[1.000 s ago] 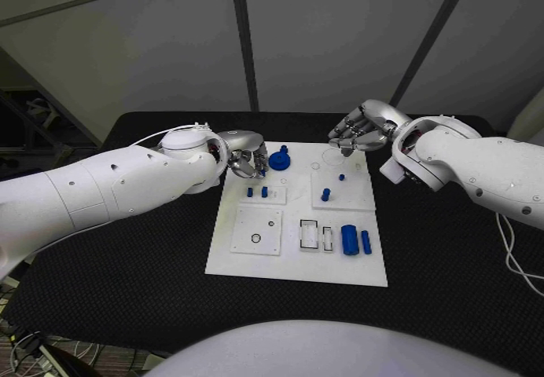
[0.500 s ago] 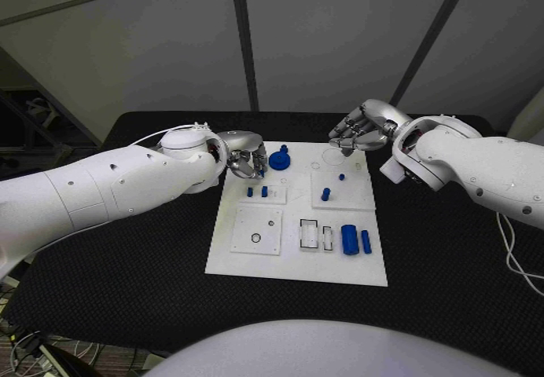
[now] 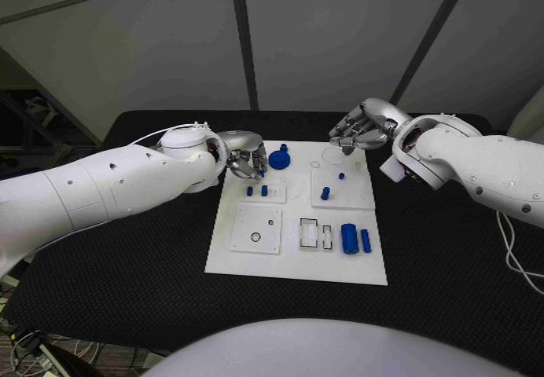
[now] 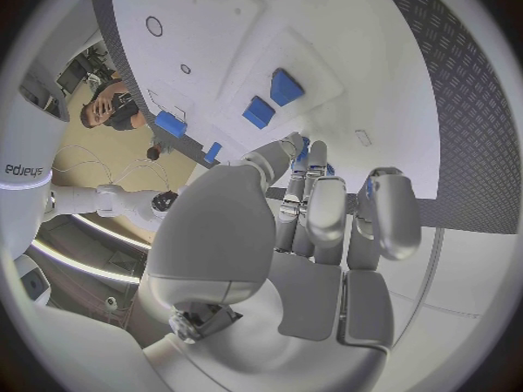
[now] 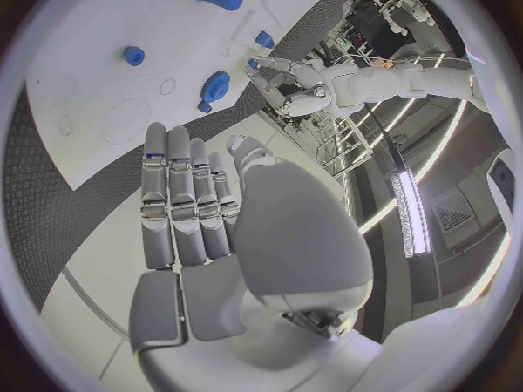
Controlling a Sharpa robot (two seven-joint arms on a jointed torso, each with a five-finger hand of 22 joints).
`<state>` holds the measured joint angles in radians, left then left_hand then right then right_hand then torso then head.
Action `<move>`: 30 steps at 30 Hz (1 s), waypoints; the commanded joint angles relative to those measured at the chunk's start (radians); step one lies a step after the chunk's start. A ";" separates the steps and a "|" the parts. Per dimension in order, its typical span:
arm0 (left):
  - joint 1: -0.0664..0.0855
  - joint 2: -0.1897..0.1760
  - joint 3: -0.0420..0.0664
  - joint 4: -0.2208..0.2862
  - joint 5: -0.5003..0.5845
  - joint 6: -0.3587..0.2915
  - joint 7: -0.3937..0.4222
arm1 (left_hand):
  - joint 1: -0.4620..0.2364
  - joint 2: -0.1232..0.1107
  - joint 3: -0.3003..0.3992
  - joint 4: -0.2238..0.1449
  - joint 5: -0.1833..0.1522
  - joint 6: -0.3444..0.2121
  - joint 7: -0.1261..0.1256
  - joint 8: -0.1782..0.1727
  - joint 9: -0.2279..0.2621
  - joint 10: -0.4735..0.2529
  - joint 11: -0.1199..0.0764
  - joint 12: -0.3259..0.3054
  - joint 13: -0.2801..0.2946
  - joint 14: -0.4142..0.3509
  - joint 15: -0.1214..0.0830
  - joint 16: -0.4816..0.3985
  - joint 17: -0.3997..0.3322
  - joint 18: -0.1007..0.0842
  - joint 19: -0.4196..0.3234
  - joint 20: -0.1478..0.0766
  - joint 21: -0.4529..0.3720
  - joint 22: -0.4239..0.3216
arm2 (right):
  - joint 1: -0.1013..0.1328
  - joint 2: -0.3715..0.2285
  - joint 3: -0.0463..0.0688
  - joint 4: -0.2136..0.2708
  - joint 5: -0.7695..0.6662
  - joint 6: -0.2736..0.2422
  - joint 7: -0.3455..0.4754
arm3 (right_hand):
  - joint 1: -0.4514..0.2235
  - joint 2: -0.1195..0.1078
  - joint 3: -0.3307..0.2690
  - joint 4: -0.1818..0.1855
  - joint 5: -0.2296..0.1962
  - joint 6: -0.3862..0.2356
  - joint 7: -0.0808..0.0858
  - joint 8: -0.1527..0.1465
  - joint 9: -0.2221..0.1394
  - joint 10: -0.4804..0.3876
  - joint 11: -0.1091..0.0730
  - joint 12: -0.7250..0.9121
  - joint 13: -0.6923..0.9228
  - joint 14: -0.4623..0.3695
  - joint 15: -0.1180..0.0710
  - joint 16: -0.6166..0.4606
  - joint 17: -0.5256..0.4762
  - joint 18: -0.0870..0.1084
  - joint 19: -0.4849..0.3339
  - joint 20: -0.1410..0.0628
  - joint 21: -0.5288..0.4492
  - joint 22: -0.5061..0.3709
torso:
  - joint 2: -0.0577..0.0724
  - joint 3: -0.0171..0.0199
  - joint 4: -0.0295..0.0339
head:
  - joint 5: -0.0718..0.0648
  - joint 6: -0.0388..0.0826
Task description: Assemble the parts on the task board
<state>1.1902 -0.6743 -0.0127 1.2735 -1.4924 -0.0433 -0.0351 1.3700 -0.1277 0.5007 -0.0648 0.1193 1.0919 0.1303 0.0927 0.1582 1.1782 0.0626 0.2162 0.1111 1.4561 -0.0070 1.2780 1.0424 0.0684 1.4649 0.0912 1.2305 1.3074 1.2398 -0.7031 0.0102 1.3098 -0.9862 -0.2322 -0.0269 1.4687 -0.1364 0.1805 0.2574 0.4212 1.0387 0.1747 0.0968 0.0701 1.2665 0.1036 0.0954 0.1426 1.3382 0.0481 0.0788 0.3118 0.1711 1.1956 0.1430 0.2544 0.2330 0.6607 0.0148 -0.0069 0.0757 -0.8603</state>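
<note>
left hand (image 3: pixel 244 161) beside blue gear (image 3: pixel 279 162), grip unclear | right hand (image 3: pixel 361 133) curled, empty, waiting above task board (image 3: pixel 297 267) far edge

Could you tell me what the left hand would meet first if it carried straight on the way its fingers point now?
Probably the small blue piece at its fingertips: the left hand sits at the task board's far left edge, fingers aimed mostly down, with the gear to the side. The gap is hard to judge.

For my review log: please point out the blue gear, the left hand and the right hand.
blue gear (image 3: pixel 279 162), head view, on its toothed disc.
left hand (image 3: pixel 241 159), head view, middle of the hand beside the gear.
right hand (image 3: pixel 359 135), head view, middle of the curled fingers.
</note>
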 commanded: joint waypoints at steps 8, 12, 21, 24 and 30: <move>-0.001 0.002 0.000 -0.001 -0.005 0.019 -0.004 | -0.006 -0.001 0.005 0.000 -0.005 0.009 -0.003 0.003 0.001 0.008 0.000 -0.007 0.002 -0.001 -0.006 0.000 -0.001 -0.007 0.009 -0.004 0.000 0.183 | 0.002 0.002 0.000 -0.002 -0.004 0.005 0.000 | 0.006 0.002 0.005 -0.002 0.004 -0.002 0.002 -0.003 -0.001 -0.008 -0.002 -0.003 0.001 -0.008 -0.002 -0.003 0.001 0.008 -0.004 0.003 -0.006 -0.001 | 0.000 0.0002 -0.0004 | 0.000 -0.002; -0.002 0.002 0.000 -0.003 -0.005 0.018 -0.005 | -0.007 -0.002 0.005 0.000 -0.005 0.010 -0.003 0.004 0.001 0.009 0.000 -0.007 0.002 -0.001 -0.007 -0.001 -0.002 -0.007 0.008 -0.004 -0.001 0.183 | 0.002 0.002 0.000 -0.003 -0.004 0.005 0.000 | 0.006 0.002 0.005 -0.002 0.004 -0.002 0.002 -0.003 -0.001 -0.008 -0.002 -0.003 0.001 -0.008 -0.002 -0.003 0.001 0.008 -0.004 0.003 -0.006 -0.001 | 0.001 0.0005 -0.0001 | -0.001 -0.003; -0.002 0.006 0.000 -0.008 -0.007 0.013 -0.001 | -0.027 -0.021 0.003 0.003 -0.005 -0.046 0.007 -0.031 -0.018 -0.011 0.008 -0.038 -0.003 -0.003 -0.001 0.001 -0.008 -0.006 0.005 -0.002 -0.008 0.181 | 0.002 0.003 0.000 -0.004 -0.005 0.005 0.000 | 0.005 0.002 0.004 -0.001 0.004 -0.002 0.002 -0.003 -0.001 -0.008 -0.001 -0.003 0.001 -0.008 -0.002 -0.003 0.001 0.008 -0.004 0.003 -0.006 -0.001 | 0.000 0.0007 -0.0001 | -0.001 -0.005; -0.002 0.007 0.000 -0.010 -0.007 0.012 0.000 | -0.040 -0.036 0.002 0.007 -0.004 -0.102 0.006 -0.033 -0.038 -0.023 0.012 -0.059 -0.006 -0.004 0.003 0.003 -0.011 -0.006 0.004 0.001 -0.011 0.180 | 0.002 0.003 0.000 -0.004 -0.005 0.005 0.000 | 0.005 0.002 0.004 -0.001 0.004 -0.002 0.002 -0.003 -0.001 -0.008 -0.001 -0.003 0.001 -0.008 -0.002 -0.003 0.001 0.008 -0.004 0.003 -0.006 -0.001 | 0.000 0.0006 -0.0002 | -0.001 -0.004; -0.002 0.006 0.000 -0.010 -0.007 0.014 -0.001 | -0.044 -0.041 0.001 0.008 -0.004 -0.112 0.008 -0.032 -0.045 -0.028 0.014 -0.069 -0.008 -0.004 0.004 0.005 -0.013 -0.005 0.002 0.002 -0.015 0.179 | 0.001 0.003 0.000 -0.004 -0.005 0.005 0.001 | 0.005 0.002 0.004 -0.001 0.004 -0.002 0.002 -0.003 -0.001 -0.008 -0.001 -0.003 0.001 -0.008 -0.002 -0.003 0.001 0.008 -0.004 0.003 -0.006 -0.001 | -0.001 0.0006 0.0001 | -0.001 -0.005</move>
<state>1.1872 -0.6687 -0.0134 1.2631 -1.4938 -0.0364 -0.0355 1.3306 -0.1670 0.5035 -0.0620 0.1193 0.9860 0.1394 0.0628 0.1145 1.1560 0.0775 0.1536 0.1040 1.4561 -0.0070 1.2779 1.0310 0.0684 1.4649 0.0912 1.2221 1.3074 1.2395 -0.7007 0.0102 1.3054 -0.9885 -0.2315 -0.0291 1.4687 -0.1364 0.1806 0.2574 0.4211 1.0387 0.1747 0.0968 0.0701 1.2665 0.1035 0.0954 0.1426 1.3382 0.0481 0.0789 0.3115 0.1710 1.1956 0.1430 0.2544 0.2330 0.6604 0.0154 -0.0071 0.0749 -0.8647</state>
